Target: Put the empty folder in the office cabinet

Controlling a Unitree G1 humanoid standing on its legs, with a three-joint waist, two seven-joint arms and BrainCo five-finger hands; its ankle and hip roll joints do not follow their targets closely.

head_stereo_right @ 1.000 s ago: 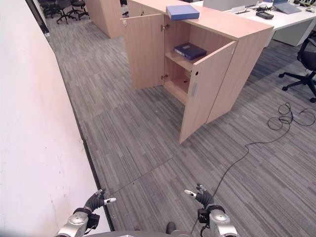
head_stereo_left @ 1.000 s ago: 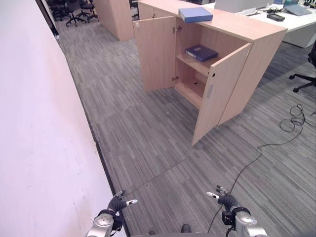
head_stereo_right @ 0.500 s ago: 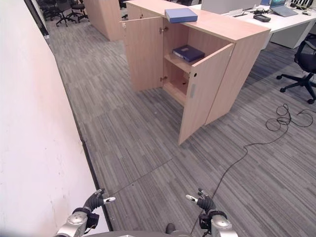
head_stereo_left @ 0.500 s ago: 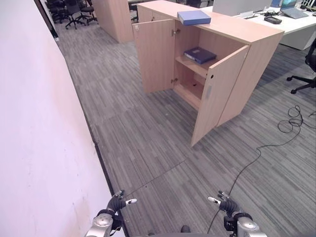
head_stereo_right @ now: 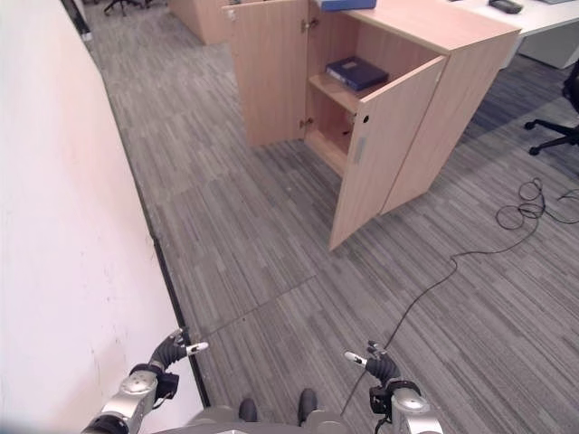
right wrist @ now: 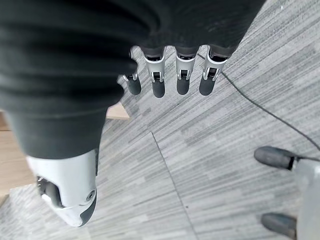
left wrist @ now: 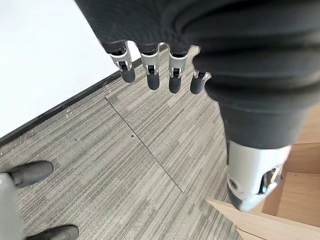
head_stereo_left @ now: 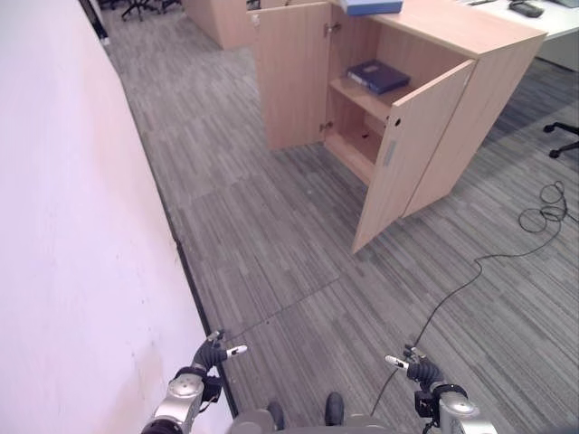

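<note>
A dark folder [head_stereo_left: 377, 76] is seen shelved in the open cabinet [head_stereo_left: 425, 108] at 1 o'clock. Left hand [head_stereo_left: 210, 356] and right hand [head_stereo_left: 418, 369] are held low, fingers relaxed, empty.

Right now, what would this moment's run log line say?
left hand: open, empty | right hand: open, empty | cabinet: doors open | folder: on shelf

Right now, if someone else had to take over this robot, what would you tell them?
Left hand and right hand: both open, empty, low at the robot's sides over the carpet.
Cabinet: some way ahead, both doors open. One dark blue folder lies on its upper shelf; a lighter blue folder lies on its top.
Done: doors open.
Left: approach, pick up the top folder, shelve it.
</note>
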